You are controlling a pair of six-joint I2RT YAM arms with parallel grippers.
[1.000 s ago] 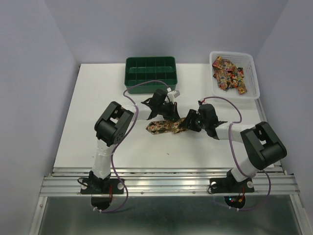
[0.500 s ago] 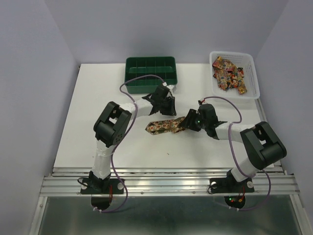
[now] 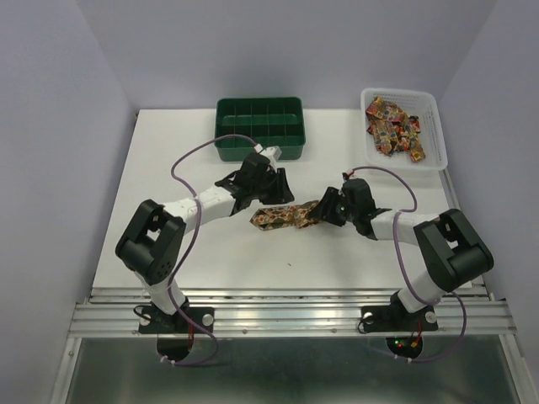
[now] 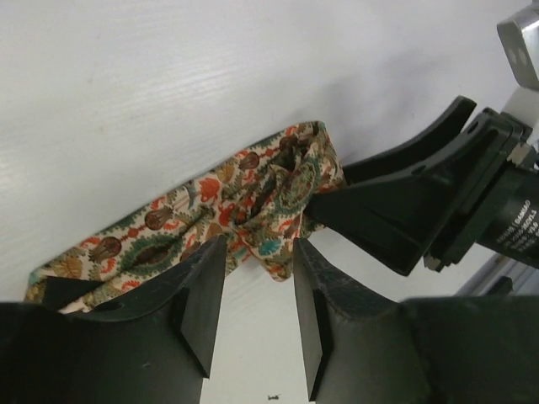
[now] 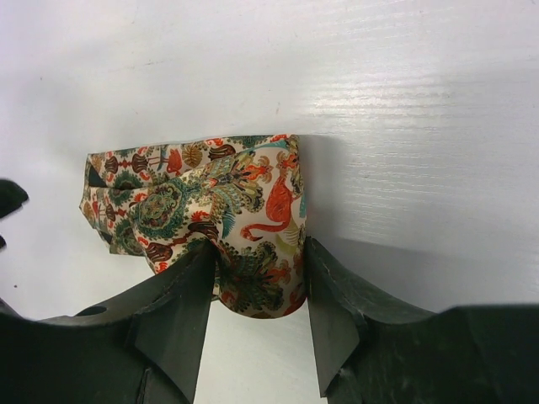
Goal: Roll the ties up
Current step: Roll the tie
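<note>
Tie [image 3: 282,218] lies loosely bunched, paisley-patterned in red, green, cream.

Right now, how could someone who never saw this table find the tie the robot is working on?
Look at the middle of the white table, in front of the green tray. A single tie lies there, one end rolled up between the fingers of the right gripper. Unlike the ties heaped in the white basket, it lies alone on the tabletop.

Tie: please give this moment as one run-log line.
tie: partly rolled | right hand: gripping rolled end | left hand: open, near tie
</note>
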